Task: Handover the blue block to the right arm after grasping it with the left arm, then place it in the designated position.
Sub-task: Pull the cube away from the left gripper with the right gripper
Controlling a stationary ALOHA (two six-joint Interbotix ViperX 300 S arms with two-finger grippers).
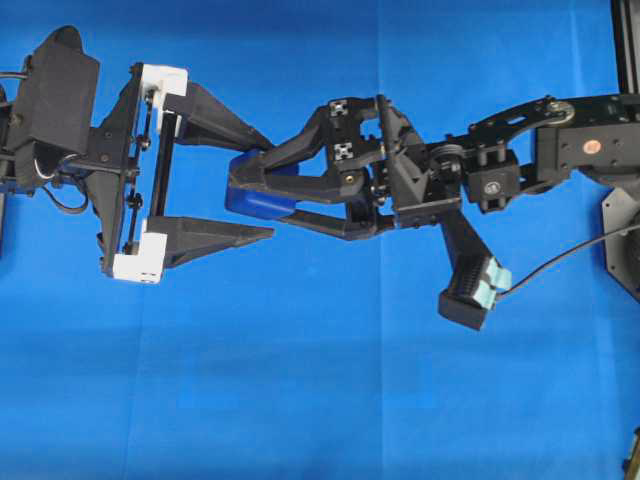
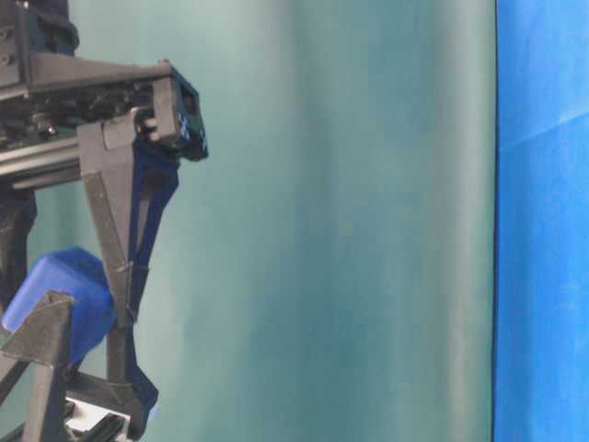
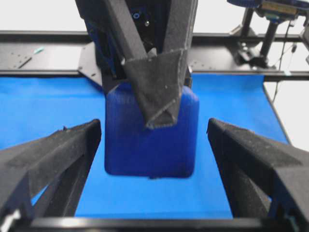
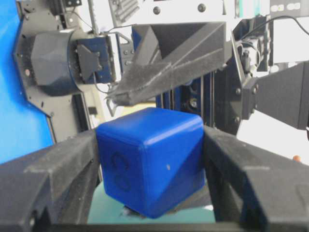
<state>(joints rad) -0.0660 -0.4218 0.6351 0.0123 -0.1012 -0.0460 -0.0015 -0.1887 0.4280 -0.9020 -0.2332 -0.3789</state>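
The blue block (image 1: pixel 252 198) hangs in the air over the cloth, clamped between the two black fingers of my right gripper (image 1: pixel 240 190). In the right wrist view the block (image 4: pixel 149 159) fills the gap, and both fingers (image 4: pixel 58 169) press against its sides. My left gripper (image 1: pixel 270 190), the one with white brackets, stands open around the block. In the left wrist view its fingers (image 3: pixel 63 154) show clear gaps on both sides of the block (image 3: pixel 149 145). The table-level view shows the block (image 2: pixel 64 295) at the far left.
Bright blue cloth (image 1: pixel 320 400) covers the table under both arms. The right arm's wrist camera and its cable (image 1: pixel 475 290) hang below the right wrist. Black frame rails (image 3: pixel 48 53) run along the far edge. A green backdrop (image 2: pixel 350 230) stands behind.
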